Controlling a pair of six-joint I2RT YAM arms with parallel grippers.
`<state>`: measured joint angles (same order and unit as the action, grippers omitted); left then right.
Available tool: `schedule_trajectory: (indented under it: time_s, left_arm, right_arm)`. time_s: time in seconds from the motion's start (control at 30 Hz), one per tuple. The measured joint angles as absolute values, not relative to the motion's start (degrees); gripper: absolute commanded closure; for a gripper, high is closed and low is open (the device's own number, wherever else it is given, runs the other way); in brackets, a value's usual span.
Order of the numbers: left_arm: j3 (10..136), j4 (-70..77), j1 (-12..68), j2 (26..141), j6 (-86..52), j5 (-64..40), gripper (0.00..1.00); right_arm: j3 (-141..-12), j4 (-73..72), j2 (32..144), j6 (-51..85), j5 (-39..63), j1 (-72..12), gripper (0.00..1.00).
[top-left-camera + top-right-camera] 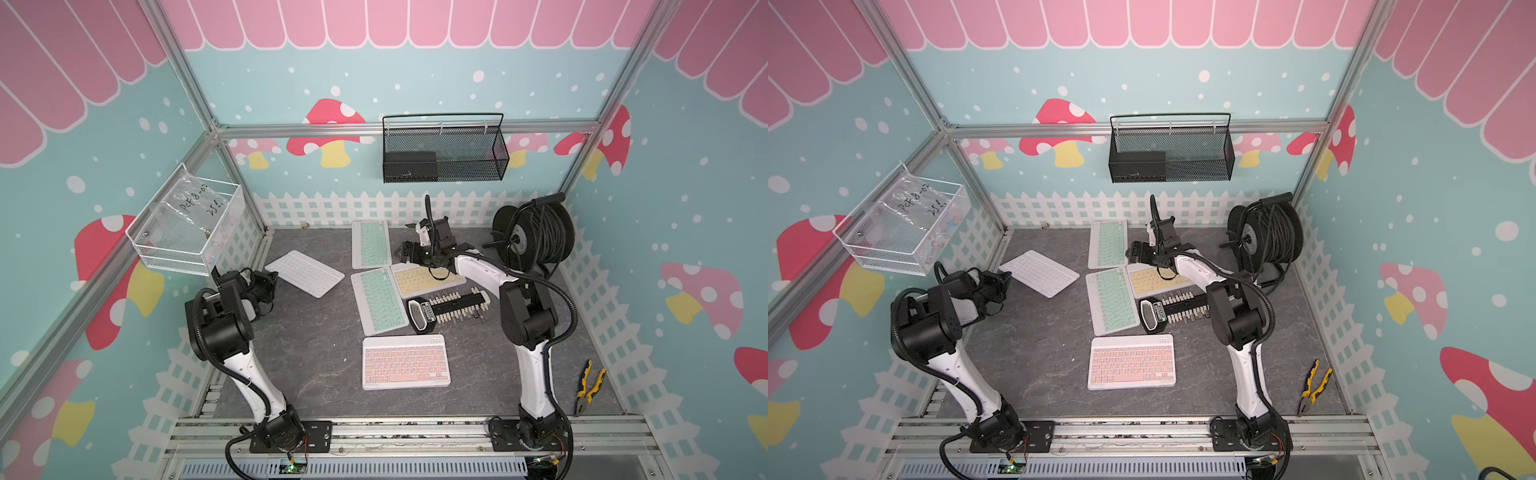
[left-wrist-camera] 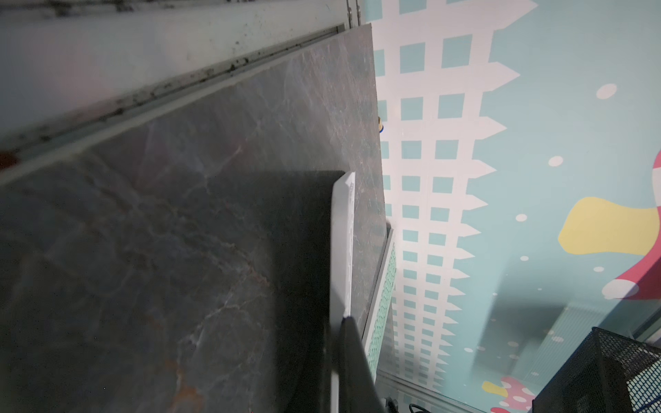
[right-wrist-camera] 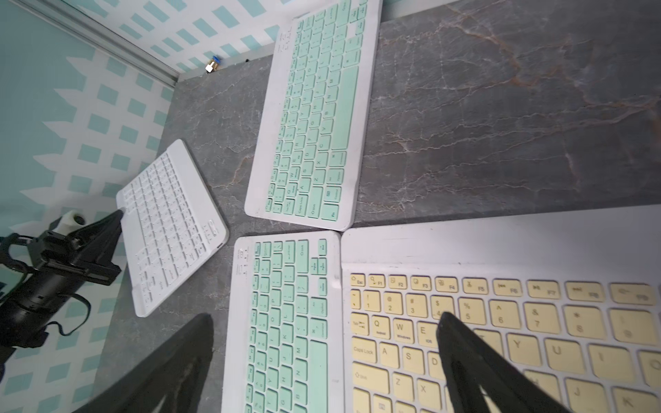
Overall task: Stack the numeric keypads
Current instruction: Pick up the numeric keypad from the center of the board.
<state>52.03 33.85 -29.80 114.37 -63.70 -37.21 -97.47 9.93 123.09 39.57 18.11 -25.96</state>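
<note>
Right wrist, slim rect. yellow-key keypad (image 3: 536,321), veined grey tabletop (image 3: 500,125)

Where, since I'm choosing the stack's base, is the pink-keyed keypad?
In both top views the pink-keyed keypad lies front-centre on the table, just in front of the nearer mint keypad and black peg holder.

Your grey marbled tabletop (image 1: 316,365) holds: white keypad (image 1: 305,273), far mint keypad (image 1: 371,244), near mint keypad (image 1: 383,301), yellow keypad (image 1: 419,280), pink keypad (image 1: 405,362), peg holder (image 1: 457,305), cable reel (image 1: 536,232), pliers (image 1: 590,386).
</note>
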Motion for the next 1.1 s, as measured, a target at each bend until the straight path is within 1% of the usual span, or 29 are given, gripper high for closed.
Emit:
schedule_trajectory:
  time_s: [0.23, 0.5, 0.67, 0.8, 0.97, 1.1]
  left_arm:
    - [45.7, 33.0, -27.3, 107.0, -64.6, -34.0, 1.0]
    - [41.2, 28.6, -25.4, 98.4, -67.9, -29.1, 1.0]
    - [42.2, 20.3, -24.8, 93.4, -66.5, -26.7, 1.0]
    - [42.8, 14.7, -24.3, 90.0, -64.5, -25.5, 1.0]
    - [42.8, 11.4, -24.2, 88.7, -63.0, -25.4, 1.0]
    - [42.1, 11.4, -24.2, 88.7, -63.0, -25.4, 1.0]
  right_arm:
    - [-96.8, 7.9, 123.1, 46.5, 22.8, -26.6, 0.0]
    - [-90.6, 6.4, 123.1, 54.6, 26.8, -30.2, 0.01]
    - [-83.9, -0.1, 122.2, 63.7, 30.3, -33.4, 0.04]
    - [-81.4, -5.3, 122.2, 70.8, 31.2, -36.3, 0.05]
    - [-81.0, -15.0, 122.4, 80.9, 33.0, -39.4, 0.09]
    - [-83.4, -23.4, 125.1, 89.9, 34.3, -40.7, 0.13]
